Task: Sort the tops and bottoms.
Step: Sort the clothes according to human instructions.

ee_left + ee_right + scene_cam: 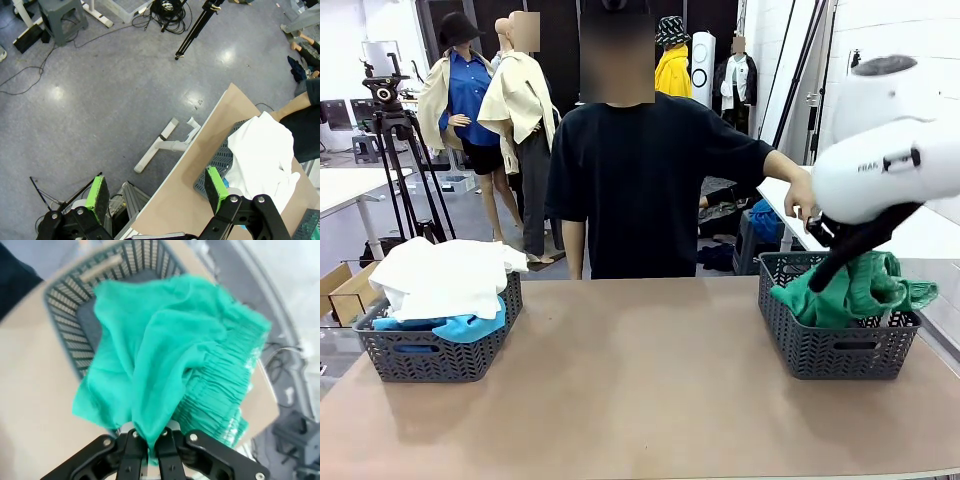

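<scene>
- looks like a robotics lab / recording studio to me, not a home
- camera tripod [395, 140] standing off to the side
- cables [167, 12] lying loose on a shiny grey floor [100, 100]
- white worktables [345, 190] around the back

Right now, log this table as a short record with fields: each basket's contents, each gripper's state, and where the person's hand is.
left basket: dark grey plastic lattice basket, holding a white shirt over bright blue fabric
right basket: matching grey basket, green shorts draped into it
right gripper: shut on the bright green gathered-waist shorts, above the right basket
left gripper: open, holding nothing, off the table's edge
person's hand: extended behind the right basket
</scene>
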You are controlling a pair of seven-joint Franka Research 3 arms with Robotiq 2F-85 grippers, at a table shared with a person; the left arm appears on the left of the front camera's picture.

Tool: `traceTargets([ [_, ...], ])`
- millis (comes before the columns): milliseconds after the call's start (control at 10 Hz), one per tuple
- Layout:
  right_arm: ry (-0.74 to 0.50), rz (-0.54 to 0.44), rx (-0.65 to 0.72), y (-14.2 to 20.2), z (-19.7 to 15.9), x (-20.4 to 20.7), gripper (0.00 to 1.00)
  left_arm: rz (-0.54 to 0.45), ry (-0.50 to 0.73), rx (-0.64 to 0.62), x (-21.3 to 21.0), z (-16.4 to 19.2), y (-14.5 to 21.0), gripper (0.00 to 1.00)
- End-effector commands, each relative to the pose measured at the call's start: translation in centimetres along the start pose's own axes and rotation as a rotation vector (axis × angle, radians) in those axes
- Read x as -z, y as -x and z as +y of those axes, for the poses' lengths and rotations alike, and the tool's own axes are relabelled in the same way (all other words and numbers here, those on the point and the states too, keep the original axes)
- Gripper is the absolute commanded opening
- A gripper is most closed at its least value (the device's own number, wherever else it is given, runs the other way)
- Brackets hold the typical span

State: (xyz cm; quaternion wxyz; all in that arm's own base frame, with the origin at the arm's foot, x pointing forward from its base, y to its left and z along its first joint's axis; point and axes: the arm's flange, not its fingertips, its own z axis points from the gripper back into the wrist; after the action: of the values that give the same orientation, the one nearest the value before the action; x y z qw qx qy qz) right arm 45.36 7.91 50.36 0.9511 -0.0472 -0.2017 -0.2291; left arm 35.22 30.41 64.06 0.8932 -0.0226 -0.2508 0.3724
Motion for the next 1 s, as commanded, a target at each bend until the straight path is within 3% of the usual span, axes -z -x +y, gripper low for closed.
traceTargets([
  [0,-0.011,-0.023,0.032,1.6,-0.9,1.9,0.00,-0.001,-0.004,0.003,-0.1,0.1,0.1,1.00],
  [600,0.009,0.112,0.048,3.7,-2.4,6.8,0.00,-0.001,-0.004,0.003,-0.1,0.1,0.1,1.00],
  [700,0.007,0.115,0.055,3.3,-2.6,6.4,0.08,-0.001,-0.004,0.003,-0.1,0.1,0.1,1.00],
  [900,0.010,0.079,0.078,2.6,-3.1,5.7,0.46,-0.001,-0.004,0.003,-0.1,0.1,0.1,1.00],
])
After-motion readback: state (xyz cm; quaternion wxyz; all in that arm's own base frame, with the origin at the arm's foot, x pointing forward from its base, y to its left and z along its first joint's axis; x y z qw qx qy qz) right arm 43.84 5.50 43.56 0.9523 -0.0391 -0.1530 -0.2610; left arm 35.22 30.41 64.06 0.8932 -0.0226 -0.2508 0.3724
